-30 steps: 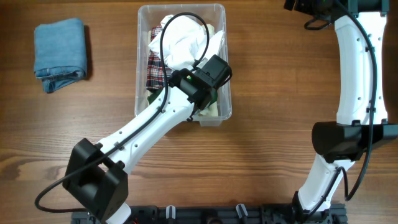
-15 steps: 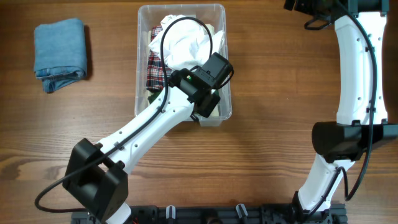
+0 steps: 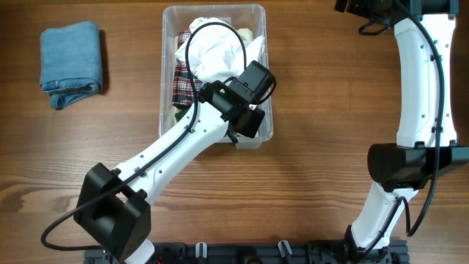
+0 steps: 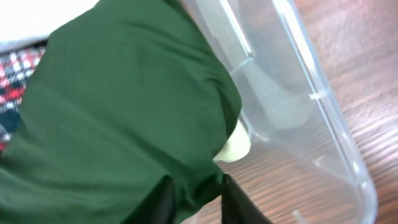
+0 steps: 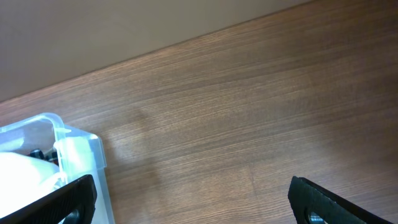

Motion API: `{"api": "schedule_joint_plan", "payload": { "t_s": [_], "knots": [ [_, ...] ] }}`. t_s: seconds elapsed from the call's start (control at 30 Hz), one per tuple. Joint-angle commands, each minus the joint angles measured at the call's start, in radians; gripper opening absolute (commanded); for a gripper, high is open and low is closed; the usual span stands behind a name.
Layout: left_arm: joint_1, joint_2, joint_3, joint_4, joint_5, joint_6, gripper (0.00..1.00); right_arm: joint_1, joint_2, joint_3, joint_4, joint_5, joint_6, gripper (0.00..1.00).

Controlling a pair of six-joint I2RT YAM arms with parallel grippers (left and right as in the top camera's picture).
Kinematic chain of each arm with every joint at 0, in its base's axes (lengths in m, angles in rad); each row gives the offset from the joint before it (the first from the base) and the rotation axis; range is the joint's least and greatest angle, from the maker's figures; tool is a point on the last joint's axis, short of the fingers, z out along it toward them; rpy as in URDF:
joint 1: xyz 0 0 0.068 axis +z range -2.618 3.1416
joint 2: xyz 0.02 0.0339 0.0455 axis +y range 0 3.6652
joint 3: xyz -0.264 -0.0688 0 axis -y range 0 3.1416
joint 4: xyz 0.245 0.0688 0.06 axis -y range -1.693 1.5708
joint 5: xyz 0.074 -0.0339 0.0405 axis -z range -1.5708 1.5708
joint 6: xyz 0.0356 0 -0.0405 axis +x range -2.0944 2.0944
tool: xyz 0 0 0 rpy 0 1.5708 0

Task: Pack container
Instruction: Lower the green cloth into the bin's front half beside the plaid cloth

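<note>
1. the overhead view gives the whole layout. the container [image 3: 213,8] sits at the far middle of the wooden table [image 3: 322,147], stuffed with a white cloth [image 3: 216,51] and a red plaid cloth [image 3: 185,82]. a folded blue cloth [image 3: 71,64] lies on the table well apart, off to the left.
2. the left wrist view shows what the wrist hides from above. a dark green cloth [image 4: 124,112] fills most of the picture inside the container, and a pale yellowish thing [image 4: 237,146] peeks out under its edge, right by the clear wall.
3. the left gripper [image 4: 196,202] has its two fingers close together with a fold of the green cloth between them, and it's still closing on that cloth, not yet gripping it.
4. the left arm [image 3: 168,154] runs diagonally from its base at the near left up to the container's near right corner, with the wrist over the inside.
5. the right wrist view only has bare table plus one corner of the container at lower left. the right gripper [image 5: 193,190] has its jaws spread wide with nothing between them.
6. the right arm [image 3: 421,81] stretches along the right side to the far corner, well apart from the container.
</note>
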Motion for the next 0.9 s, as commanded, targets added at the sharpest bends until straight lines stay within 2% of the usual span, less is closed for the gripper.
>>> {"api": "schedule_joint_plan", "payload": {
  "t_s": [0.0,0.03,0.13,0.63,0.87],
  "knots": [
    [0.029,0.001,-0.006,0.001,0.026,-0.212,0.08,0.0,0.01,0.0,0.0,0.01,0.012,1.0],
    [0.037,0.001,-0.006,-0.002,0.029,-0.264,0.04,0.0,0.01,0.0,0.0,0.01,0.012,1.0],
    [0.048,0.003,-0.006,-0.002,0.064,-0.338,0.04,0.0,0.01,0.0,0.0,0.01,0.012,1.0],
    [0.048,0.22,-0.006,-0.009,0.115,-0.362,0.04,0.0,0.01,0.0,0.0,0.01,0.012,1.0],
    [0.055,0.219,0.005,-0.003,0.115,-0.361,0.04,0.001,0.01,0.0,0.0,0.01,0.012,1.0]
  ]
}}
